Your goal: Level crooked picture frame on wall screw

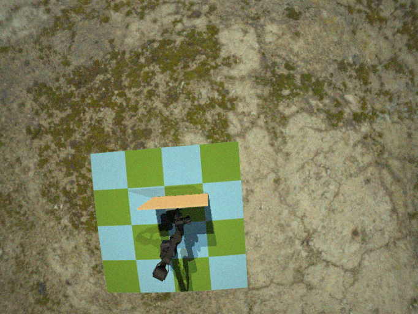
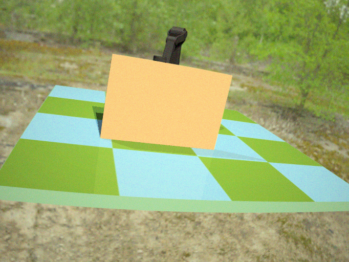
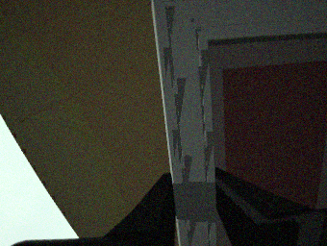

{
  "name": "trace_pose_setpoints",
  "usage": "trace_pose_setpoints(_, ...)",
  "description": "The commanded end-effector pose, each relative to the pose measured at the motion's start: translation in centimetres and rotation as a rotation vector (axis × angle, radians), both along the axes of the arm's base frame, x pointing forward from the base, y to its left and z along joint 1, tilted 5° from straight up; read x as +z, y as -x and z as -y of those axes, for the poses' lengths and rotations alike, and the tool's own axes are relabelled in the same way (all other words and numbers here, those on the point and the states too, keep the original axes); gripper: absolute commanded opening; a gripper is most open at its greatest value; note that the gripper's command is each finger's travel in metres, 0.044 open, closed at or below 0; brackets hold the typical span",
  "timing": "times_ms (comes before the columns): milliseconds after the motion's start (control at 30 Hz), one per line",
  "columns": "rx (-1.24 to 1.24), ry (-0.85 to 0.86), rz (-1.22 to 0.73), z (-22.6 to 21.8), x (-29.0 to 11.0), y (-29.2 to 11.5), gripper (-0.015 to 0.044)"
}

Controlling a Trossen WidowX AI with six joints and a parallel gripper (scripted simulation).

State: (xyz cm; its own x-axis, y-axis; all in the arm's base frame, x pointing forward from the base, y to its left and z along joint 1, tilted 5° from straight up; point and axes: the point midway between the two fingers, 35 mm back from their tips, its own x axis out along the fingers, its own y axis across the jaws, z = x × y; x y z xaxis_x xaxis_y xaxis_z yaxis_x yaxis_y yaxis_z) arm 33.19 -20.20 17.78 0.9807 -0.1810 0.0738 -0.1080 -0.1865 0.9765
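since the end effector (image 3: 194, 202) is clamped on the pale border of the picture frame (image 3: 189, 96), the grip step looks done; lift, one-notch shift and release are judged still to come. wrist view: the border runs nearly straight up between the two dark fingers, with a dark red panel to its right and a dim brown wall face to its left. view is dark, so screw and notched strip cannot be made out.

frame hangs on the arm's side of the orange wall board (image 2: 166, 101), which stands upright near the middle of the worktop (image 2: 157, 174). exterior view shows only the board's plain back, and whether the frame is level cannot be told from there. the wrist camera's own tilt is unknown, so tilt is not readable there either; no levelling can be confirmed.

arm (image 1: 171, 241) reaches from the worktop's near edge, as the top view shows it, up to the board.

surface: checkered worktop, light blue and green squares, pale green front edge. surroundings: cracked, mossy dirt ground all round; blurred green trees behind.
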Motion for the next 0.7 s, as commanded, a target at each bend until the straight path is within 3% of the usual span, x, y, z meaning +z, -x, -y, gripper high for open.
trace_pose_setpoints(0, -0.003, 0.006, 0.002, 0.06, 0.22, 0.02, 0.0)
trace_pose_setpoints(667, -0.003, 0.006, 0.002, 0.16, 0.79, 0.08, 0.0)
